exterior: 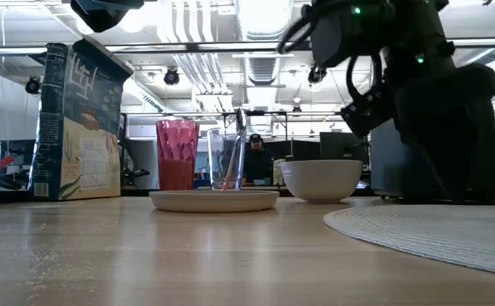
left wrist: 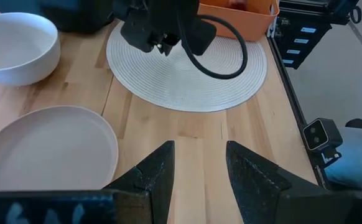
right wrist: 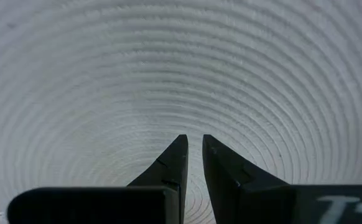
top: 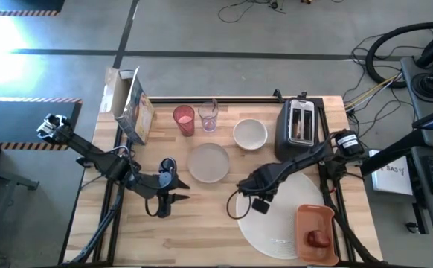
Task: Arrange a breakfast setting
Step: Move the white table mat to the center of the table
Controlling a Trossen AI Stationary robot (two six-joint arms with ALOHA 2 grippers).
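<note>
My right gripper (right wrist: 192, 163) has its fingers drawn nearly together with only a slim gap and a pinch of the mat between them, pointing down at the large white round mat (top: 287, 216), which looks woven in rings up close. My left gripper (left wrist: 198, 177) stands part open and empty over bare wood near the table's (top: 201, 223) near edge, just beside the smaller pale plate (top: 208, 162). I count one pale plate, one small white bowl (top: 250, 134), one pink tumbler (top: 184, 120) and one clear glass (top: 208, 116) with something thin standing in it, these last three lined up along the far side. One black toaster (top: 298, 125) sits far right, and one orange tray (top: 315, 232) rests on the mat's near right edge with one dark-red fruit (top: 319, 238) inside. One cereal box (top: 133, 108) stands at the far left. The right arm reaches in from the right, bent low over the mat; the left arm stretches in from the left, wrist angled down.
</note>
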